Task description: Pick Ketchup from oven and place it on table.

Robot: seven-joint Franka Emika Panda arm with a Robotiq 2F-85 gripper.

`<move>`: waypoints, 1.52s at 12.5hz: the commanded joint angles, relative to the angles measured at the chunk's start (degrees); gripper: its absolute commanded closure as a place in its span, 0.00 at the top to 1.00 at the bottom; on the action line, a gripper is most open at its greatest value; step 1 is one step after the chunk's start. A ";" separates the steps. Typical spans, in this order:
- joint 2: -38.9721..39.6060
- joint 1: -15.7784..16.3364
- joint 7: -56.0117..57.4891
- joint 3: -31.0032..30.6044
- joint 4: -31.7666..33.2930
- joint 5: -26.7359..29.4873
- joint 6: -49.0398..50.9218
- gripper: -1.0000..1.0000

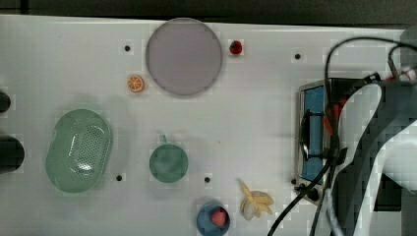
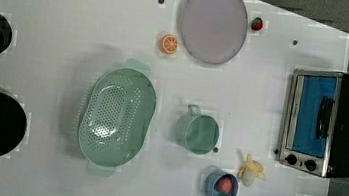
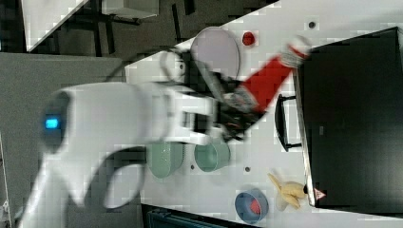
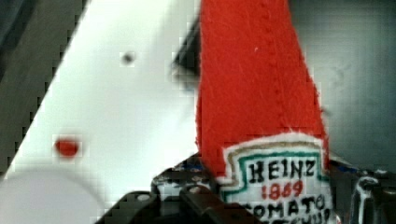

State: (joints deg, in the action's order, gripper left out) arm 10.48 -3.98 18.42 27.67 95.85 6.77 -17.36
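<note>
White table [image 1: 255, 123]: Ketchup [image 3: 266, 83] above oven [image 3: 351, 118]; strawberry [image 3: 248, 38] nearby.

Gripper [image 3: 234, 110] clamped on Ketchup [image 3: 266, 83] at its labelled lower body, held off the oven [image 3: 351, 118] roof, white forearm extended behind.

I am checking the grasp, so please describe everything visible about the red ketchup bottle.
The red ketchup bottle looks soft and stitched, like fabric, with a white label reading Heinz tomato ketchup and a whitish cap. It tapers toward the cap. The end effector grips its label end, holding it tilted in the air, with its cap end over the top edge of the boxy black toaster oven.
</note>
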 commanded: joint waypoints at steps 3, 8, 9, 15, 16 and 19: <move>-2.69 5.95 15.25 -10.01 -1.18 0.22 2.76 0.64; -3.03 8.33 9.59 -17.07 5.66 -1.58 2.51 0.64; -3.28 8.79 7.11 -17.83 8.09 -2.77 2.17 0.64; -2.69 10.45 1.43 -20.61 23.09 -3.82 -14.17 0.64; -1.92 10.41 1.43 -20.51 25.20 -3.82 -16.64 0.64; 0.82 10.09 1.43 -19.59 31.65 -3.82 -23.30 0.64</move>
State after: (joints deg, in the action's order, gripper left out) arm 11.54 7.31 22.26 7.29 125.78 3.25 -39.92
